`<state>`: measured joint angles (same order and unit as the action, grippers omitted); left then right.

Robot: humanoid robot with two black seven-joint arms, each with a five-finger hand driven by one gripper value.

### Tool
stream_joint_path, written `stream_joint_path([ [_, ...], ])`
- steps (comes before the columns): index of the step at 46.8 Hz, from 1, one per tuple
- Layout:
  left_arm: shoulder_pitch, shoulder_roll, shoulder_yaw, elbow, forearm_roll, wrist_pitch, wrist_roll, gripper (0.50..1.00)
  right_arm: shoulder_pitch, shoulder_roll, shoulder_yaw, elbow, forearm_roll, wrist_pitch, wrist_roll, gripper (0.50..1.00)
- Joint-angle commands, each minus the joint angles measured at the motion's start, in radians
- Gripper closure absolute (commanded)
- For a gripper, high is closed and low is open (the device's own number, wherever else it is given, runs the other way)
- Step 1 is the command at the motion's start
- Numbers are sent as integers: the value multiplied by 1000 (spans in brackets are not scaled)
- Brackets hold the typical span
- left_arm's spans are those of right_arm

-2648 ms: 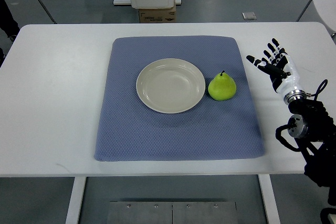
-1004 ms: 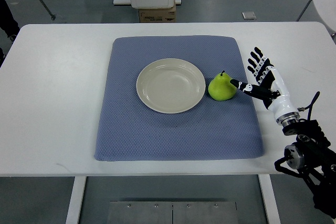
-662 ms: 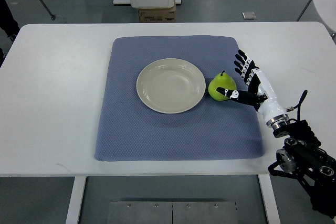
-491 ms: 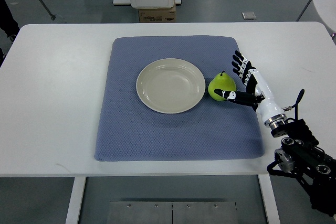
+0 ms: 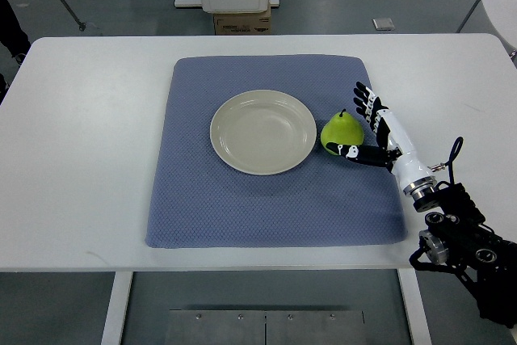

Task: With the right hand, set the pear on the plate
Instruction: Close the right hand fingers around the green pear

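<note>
bright green pear (image 5: 339, 132) with dark stem stands upright beside plate (image 5: 262, 132), right hand (image 5: 378, 129) cupping it, fingers spread.

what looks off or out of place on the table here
Nothing stands out. The plate sits empty and flat on the blue mat, the pear stands upright just right of it, and the right hand is open beside the pear. No spills or damage.

plate (image 5: 262, 132) on mat (image 5: 275, 199), pear (image 5: 341, 133) just right of it
</note>
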<state>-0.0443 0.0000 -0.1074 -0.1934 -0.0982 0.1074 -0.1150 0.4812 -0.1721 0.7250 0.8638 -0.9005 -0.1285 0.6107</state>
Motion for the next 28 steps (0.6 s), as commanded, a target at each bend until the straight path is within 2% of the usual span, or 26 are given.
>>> stream_joint_path([
  [1, 1, 0, 0, 0, 0, 0, 0, 500, -1, 9, -3, -8, 0, 0, 0, 509],
  [20, 0, 0, 0, 0, 0, 0, 0, 500, 13, 17, -52, -28, 0, -43, 0, 513],
  [23, 1, 0, 0, 0, 0, 0, 0, 500, 13, 19, -52, -28, 2, -43, 0, 530],
  [28, 1, 0, 0, -1, 0, 0, 0, 500, 13, 23, -55, -28, 0, -48, 0, 586],
])
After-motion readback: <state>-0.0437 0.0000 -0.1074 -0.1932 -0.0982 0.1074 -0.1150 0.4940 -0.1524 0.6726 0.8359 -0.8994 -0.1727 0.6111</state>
